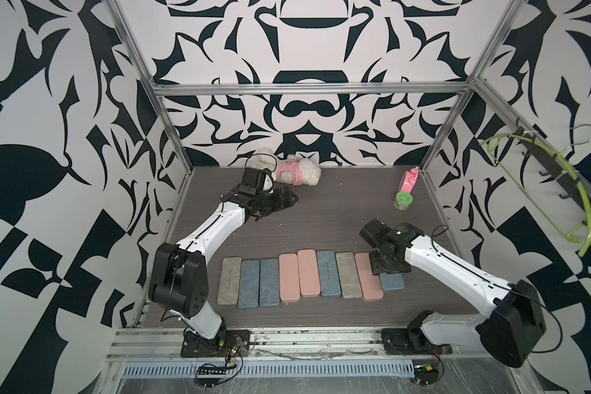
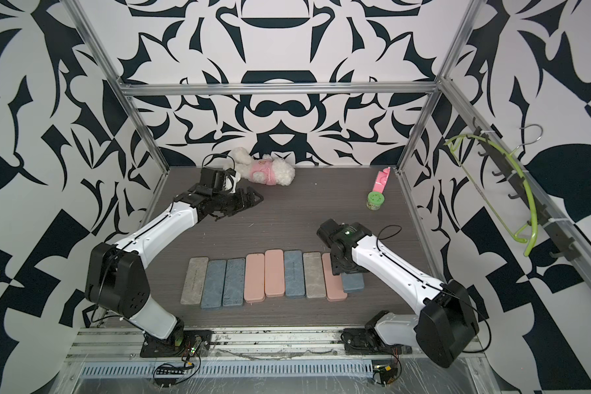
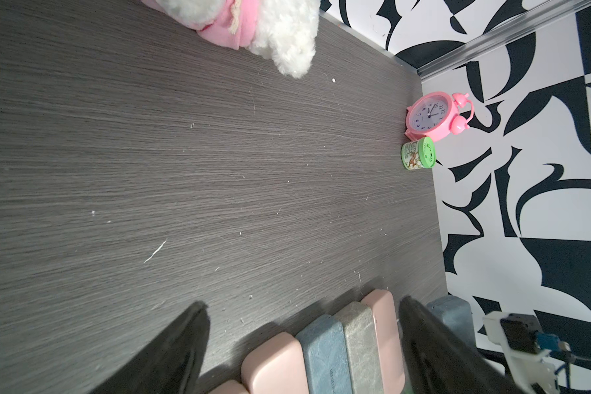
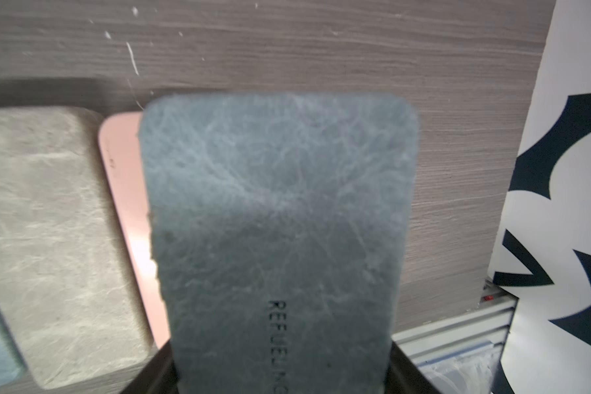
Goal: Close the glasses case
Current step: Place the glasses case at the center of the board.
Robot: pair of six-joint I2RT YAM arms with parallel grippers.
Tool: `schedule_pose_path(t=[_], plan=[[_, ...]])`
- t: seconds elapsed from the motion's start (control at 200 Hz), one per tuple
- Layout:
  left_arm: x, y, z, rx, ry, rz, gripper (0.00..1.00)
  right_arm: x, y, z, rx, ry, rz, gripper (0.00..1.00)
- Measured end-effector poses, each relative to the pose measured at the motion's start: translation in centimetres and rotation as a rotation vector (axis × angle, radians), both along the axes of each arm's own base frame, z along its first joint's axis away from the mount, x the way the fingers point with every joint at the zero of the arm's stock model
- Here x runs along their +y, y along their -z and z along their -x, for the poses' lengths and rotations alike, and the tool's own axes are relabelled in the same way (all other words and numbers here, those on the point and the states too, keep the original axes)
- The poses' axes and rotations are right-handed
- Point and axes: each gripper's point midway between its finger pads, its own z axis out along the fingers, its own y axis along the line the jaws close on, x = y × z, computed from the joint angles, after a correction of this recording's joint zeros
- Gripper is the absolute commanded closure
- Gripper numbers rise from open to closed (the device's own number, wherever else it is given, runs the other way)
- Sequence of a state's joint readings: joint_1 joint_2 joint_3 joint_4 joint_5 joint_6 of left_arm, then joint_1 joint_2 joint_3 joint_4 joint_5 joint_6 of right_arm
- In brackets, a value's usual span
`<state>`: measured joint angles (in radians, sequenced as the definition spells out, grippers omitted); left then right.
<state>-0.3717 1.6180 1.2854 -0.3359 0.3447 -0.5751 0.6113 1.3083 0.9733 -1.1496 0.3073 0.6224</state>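
Blue case (image 4: 280,211), right wrist view: centred, long axis laid up-frame from the right gripper (image 4: 280,371), which is clamped across its width.
Left gripper (image 3: 302,307), left wrist view: jaws held apart, empty.
Both top views: blue case is found at the right end of the row (image 1: 307,273), beneath the right gripper; left gripper well apart.

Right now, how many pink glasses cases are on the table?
3 pink cases: two lie side by side mid-row; the third lies near the row's right end, between a grey case and a blue case. None looks hidden.
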Motion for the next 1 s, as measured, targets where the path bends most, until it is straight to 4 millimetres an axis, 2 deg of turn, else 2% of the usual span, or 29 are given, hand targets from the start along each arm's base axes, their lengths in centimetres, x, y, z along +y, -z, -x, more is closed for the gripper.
schedule_pose_path(t=[0.21, 0.32, 0.585, 0.805, 0.94, 1.0], plan=[[0.0, 0.0, 0.0, 0.002, 0.0, -0.001, 0.07, -0.3, 2.5, 0.6, 0.113, -0.003, 0.139, 0.27], [0.0, 0.1, 0.0, 0.002, 0.001, -0.002, 0.07, -0.7, 3.1, 0.5, 0.133, 0.003, 0.181, 0.26], [0.0, 0.2, 0.1, 0.003, 0.003, -0.006, 0.07, -1.0, 3.3, 0.0, 0.125, 0.011, 0.199, 0.18], [0.1, 0.4, 0.2, 0.008, 0.005, -0.013, 0.07, -1.0, 3.9, -0.1, 0.143, 0.012, 0.211, 0.17], [0.1, 0.5, 0.1, 0.01, 0.005, -0.017, 0.07, -0.7, 3.4, -0.6, 0.092, 0.046, 0.147, 0.16], [0.1, 0.6, 0.1, 0.011, 0.006, -0.019, 0.07, -1.3, 2.9, -0.6, 0.052, 0.114, 0.086, 0.16]])
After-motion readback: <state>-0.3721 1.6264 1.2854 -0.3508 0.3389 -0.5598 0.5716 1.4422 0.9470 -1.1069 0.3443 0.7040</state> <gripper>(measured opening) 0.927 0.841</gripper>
